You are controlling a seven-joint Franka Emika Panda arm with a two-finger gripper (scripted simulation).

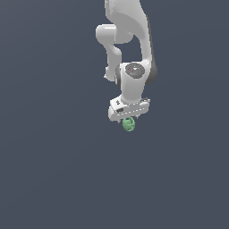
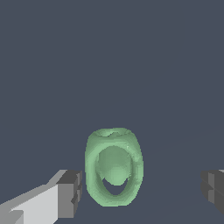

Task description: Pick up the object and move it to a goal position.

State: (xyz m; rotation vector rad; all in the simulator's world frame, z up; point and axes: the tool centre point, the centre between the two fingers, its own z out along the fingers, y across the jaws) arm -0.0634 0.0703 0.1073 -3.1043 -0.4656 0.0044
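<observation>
The object [image 1: 129, 125] is a small bright green, rounded lump with a hollow middle. In the exterior view it shows just under the white hand of my gripper [image 1: 128, 119], which points down over it. In the wrist view the object [image 2: 113, 168] stands between the two grey fingertips [image 2: 72, 192]. One pad is close beside it and the other is well off to the far side. There is a gap on both sides. The gripper [image 2: 142, 192] is open and touches nothing. The fingers are hidden in the exterior view.
A plain dark grey-blue surface [image 1: 53, 170] fills both views. The white arm [image 1: 129, 31] comes down from the top middle of the exterior view. No goal mark shows.
</observation>
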